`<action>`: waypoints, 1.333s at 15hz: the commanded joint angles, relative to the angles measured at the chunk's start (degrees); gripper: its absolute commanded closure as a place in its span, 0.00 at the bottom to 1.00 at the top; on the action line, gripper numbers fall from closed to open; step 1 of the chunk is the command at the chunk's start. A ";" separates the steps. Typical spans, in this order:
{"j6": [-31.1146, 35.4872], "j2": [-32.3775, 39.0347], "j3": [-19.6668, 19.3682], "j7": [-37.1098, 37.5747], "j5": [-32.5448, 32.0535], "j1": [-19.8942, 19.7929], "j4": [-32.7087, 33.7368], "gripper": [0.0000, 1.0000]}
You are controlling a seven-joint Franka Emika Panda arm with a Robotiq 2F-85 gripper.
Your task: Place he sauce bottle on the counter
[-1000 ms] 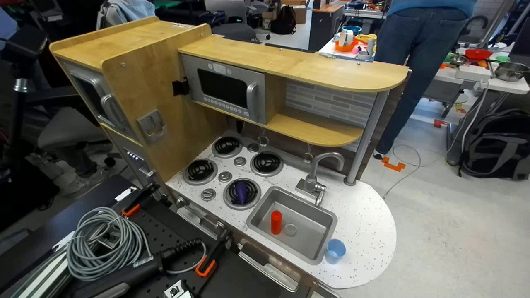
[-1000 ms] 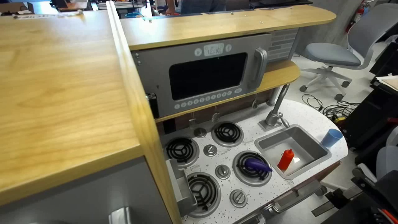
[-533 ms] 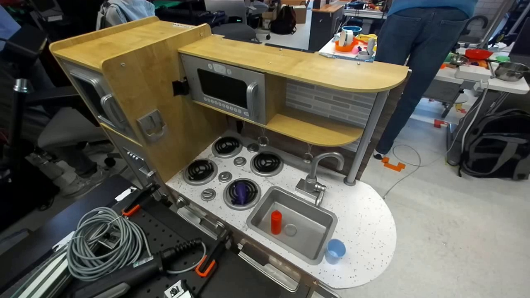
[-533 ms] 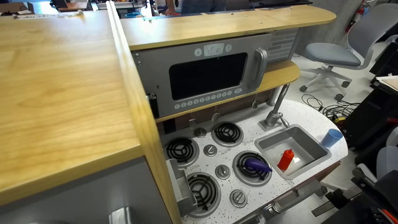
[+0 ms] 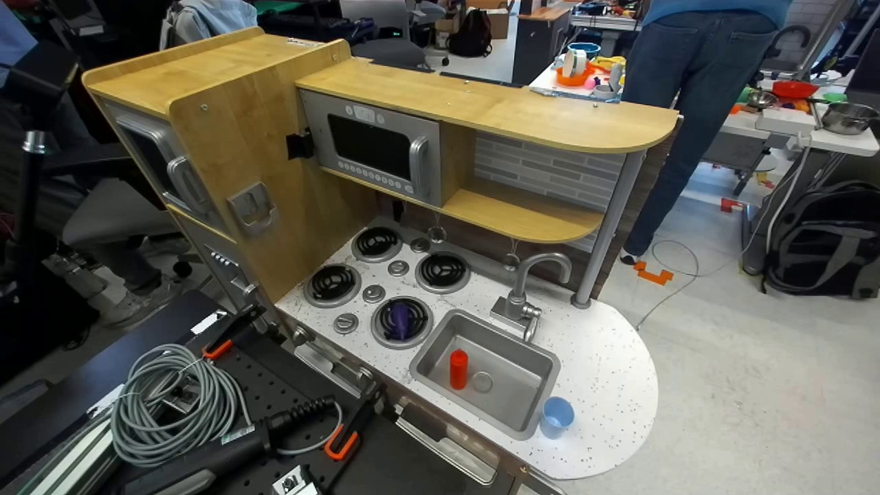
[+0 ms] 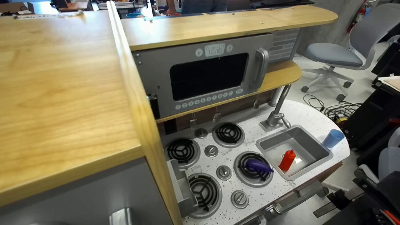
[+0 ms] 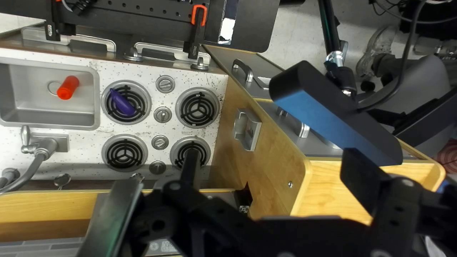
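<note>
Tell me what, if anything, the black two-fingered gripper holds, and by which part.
Nothing: the gripper stands open and empty; the red cylindrical bottle sits in the rectangular grey sink.

Around you, in all three views, the floor (image 5: 742,385) is pale, smooth and lightly mottled. In an exterior view you have a black-and-grey backpack (image 5: 825,237) sitting on it near a white bench (image 5: 844,143), with orange marks (image 5: 654,277) on the ground nearby. Farther back are a dark cabinet (image 5: 533,55) with a wooden top, a darker backpack (image 5: 471,33) and a cardboard box (image 5: 500,26). Your lighting is uneven there: bright over the open floor, dim along the left edge, where a grey chair (image 5: 127,206) stands. In an exterior view you have a light-grey swivel chair (image 6: 334,54) on casters before a grey concrete wall (image 6: 328,36), a red fire extinguisher (image 6: 361,14) and tangled black cables (image 6: 342,110).
</note>
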 commanded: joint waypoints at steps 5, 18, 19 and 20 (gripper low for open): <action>-0.27 0.03 0.81 -0.67 0.66 -1.22 0.14 0.00; 3.62 -0.33 1.85 -2.25 -3.70 -2.26 -0.55 0.00; 11.68 3.83 0.26 -5.48 -4.94 -3.19 -4.57 0.00; 14.20 4.71 -0.10 -5.82 -5.68 -3.46 -5.31 0.00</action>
